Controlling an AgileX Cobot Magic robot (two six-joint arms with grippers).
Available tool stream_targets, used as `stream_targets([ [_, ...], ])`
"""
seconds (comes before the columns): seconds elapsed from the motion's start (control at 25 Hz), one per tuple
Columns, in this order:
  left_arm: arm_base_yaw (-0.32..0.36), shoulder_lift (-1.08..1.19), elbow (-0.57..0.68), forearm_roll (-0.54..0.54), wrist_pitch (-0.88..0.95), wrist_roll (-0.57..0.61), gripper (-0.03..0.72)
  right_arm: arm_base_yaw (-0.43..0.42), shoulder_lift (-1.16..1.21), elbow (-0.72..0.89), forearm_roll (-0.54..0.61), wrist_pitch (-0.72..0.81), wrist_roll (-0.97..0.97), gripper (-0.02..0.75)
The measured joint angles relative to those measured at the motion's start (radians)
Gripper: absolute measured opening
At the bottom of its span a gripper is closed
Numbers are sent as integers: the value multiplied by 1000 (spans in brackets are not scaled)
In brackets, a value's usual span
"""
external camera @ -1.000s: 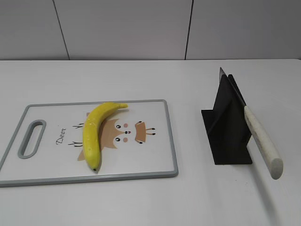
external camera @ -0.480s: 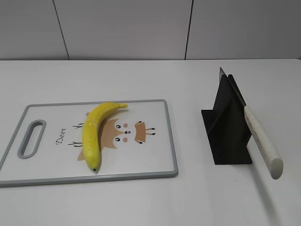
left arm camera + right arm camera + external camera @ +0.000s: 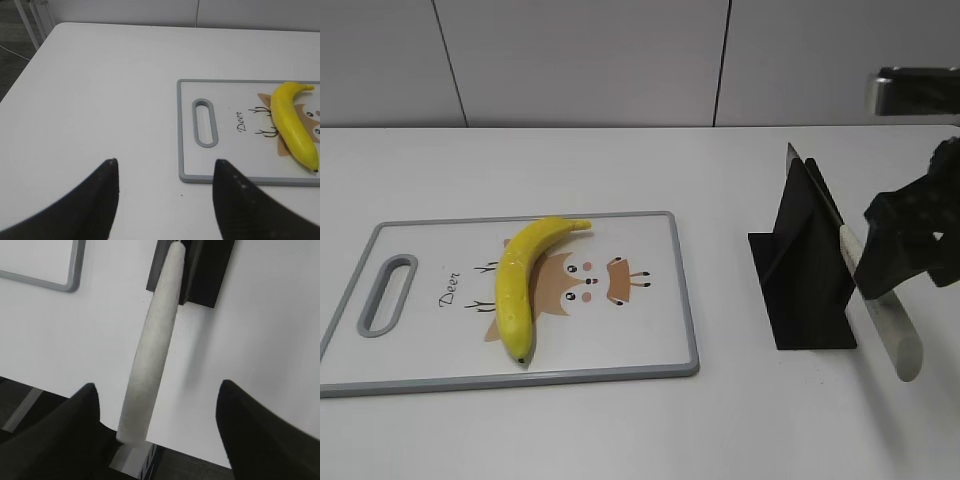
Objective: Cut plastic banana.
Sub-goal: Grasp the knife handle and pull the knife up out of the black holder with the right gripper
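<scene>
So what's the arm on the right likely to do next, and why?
Probably ease lower and shut its fingers on the knife handle. The right gripper is open, with the pale handle passing between the fingers but not yet clamped. The knife sits in its black stand, and the banana lies whole on the cutting board, so nothing can be cut until the knife is picked up.

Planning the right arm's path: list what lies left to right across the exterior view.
Cutting board's handle slot → plastic banana → deer print → black knife stand → knife's white handle, with the right gripper over it.
</scene>
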Motion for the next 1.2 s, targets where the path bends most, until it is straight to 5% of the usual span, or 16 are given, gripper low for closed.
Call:
stream_targets([
  [0.56,0,0,0,0,0,0,570,0,247,0,4,-96,33,566],
  [0.72,0,0,0,0,0,0,570,0,247,-1,6,-102,41,461],
  [0.92,0,0,0,0,0,0,570,1,247,-2,44,-105,88,185],
  [1.2,0,0,0,1,0,0,570,1,247,-26,57,-82,93,185],
])
